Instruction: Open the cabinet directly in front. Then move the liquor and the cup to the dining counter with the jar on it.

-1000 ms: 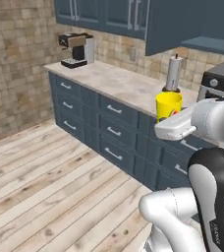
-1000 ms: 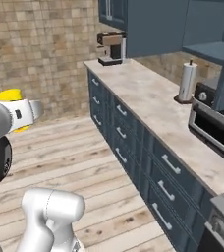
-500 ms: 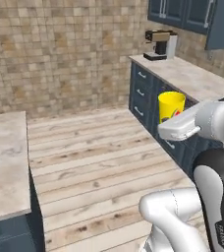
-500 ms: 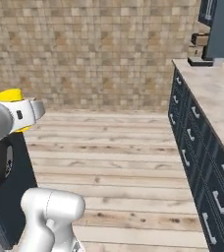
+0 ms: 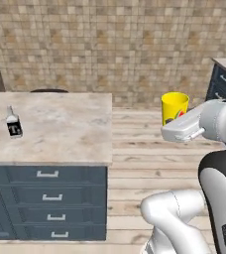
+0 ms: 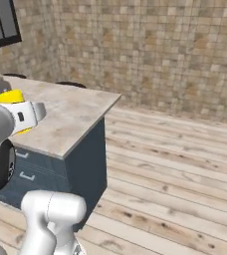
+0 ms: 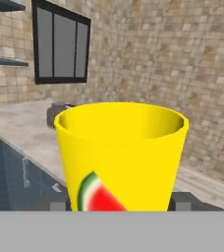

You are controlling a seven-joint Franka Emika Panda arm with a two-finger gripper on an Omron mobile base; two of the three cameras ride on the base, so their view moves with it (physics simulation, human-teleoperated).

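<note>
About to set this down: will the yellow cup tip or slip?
The cup looks empty, so probably light. It widens toward the rim, so it may tip if nudged high. Its smooth sides could slip in the tool.

A dark-framed window point(image 7: 61, 47) sits in the tan tiled wall point(image 5: 115, 44).

The left base view looks forward and down from behind the arm, with the dining counter point(image 5: 60, 129) across the left half of the frame and a tiled wall point(image 5: 115, 44) behind. The right base view faces the same counter point(image 6: 75, 112) from the other side (here at middle left). The hand view sits very close behind the cup point(image 7: 120, 155), which takes up the centre, with the counter point(image 7: 15, 123) at left.
</note>
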